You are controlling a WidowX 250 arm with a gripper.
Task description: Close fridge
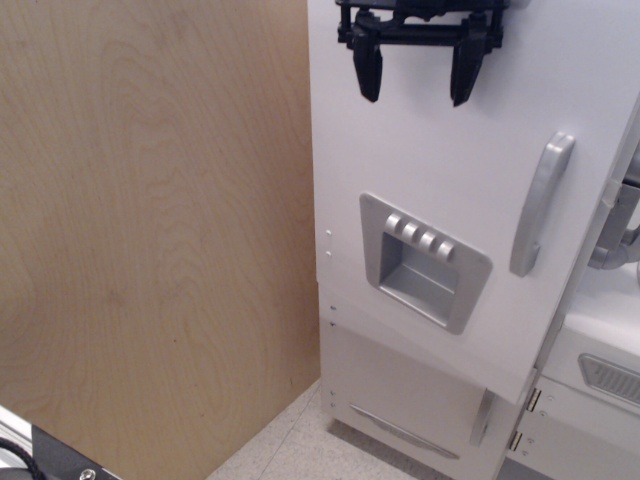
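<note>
Black gripper (418,72) up at the top center-right of the frame, two fingers spread wide apart and pointing down, nothing between them, so definitely released. Hanging right in front of the upper part of the white door; can't tell if actually touching it.

Going left to right: big light plywood panel (150,230) filling the whole left half. Bit of speckled floor (285,445) at the bottom, plus a sliver of some dark object in the lower left corner, too cut off to identify.

Then the fridge (430,180), taking up the center and right, directly behind and below the gripper. Grey dispenser panel (425,262) with four buttons sitting lower center-right, well below the fingertips. Curved grey handle (540,203) further right, below and to the right of the gripper. Door looking still ajar. Shorter lower door (415,395) underneath, with a small grey handle. White unit with a grey vent (612,378) peeking in at the lower right edge.
</note>
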